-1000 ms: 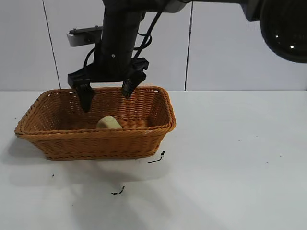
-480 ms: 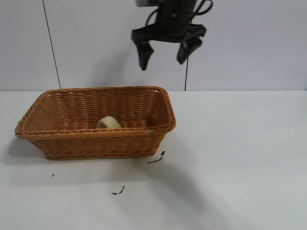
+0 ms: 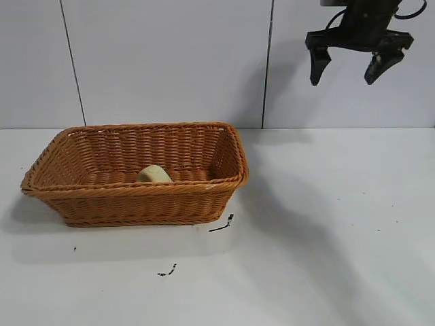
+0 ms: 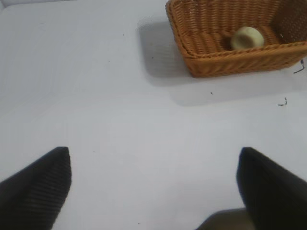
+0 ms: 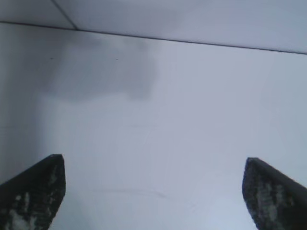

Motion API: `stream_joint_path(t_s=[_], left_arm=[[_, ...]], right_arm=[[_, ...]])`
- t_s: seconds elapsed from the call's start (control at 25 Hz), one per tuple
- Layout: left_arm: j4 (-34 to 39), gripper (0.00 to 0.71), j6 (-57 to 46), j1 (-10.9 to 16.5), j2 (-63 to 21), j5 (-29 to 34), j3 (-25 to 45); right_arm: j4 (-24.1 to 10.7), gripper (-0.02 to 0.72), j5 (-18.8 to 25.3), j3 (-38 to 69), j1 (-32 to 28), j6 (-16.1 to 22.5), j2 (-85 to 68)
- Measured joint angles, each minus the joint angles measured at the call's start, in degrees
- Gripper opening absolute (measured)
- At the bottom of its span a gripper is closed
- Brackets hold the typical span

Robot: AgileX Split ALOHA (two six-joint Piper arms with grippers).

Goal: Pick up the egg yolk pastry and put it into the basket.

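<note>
A white tabletop (image 3: 326, 238) holds a large orange-brown woven basket (image 3: 136, 204) on its left side. The egg yolk pastry (image 3: 154, 174), a small pale yellow dome, rests inside the basket on its floor, near the front wall and roughly midway along it.

The right end effector (image 3: 348, 70) hangs high in the air at the upper right, well apart from the basket and in front of the pale wall panels. Its two dark fingers are spread wide apart with nothing between them.

From the left wrist camera, the left end effector (image 4: 153, 184) sits over bare tabletop, well away from the basket, fingers likewise spread wide and empty.

A few small dark marks (image 3: 221, 226), possibly scuffs or bits of thread, lie on the tabletop just in front of the basket.
</note>
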Motion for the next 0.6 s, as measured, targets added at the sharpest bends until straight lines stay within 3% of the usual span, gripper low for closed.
stream_joint_path(t_s=[0.6], left_arm=[[0.0, 0.696, 0.0, 0.0, 0.0, 0.0, 0.0]], right_arm=[[-1.0, 0.693, -0.1, 54.3, 0.0, -1.8, -43.3]])
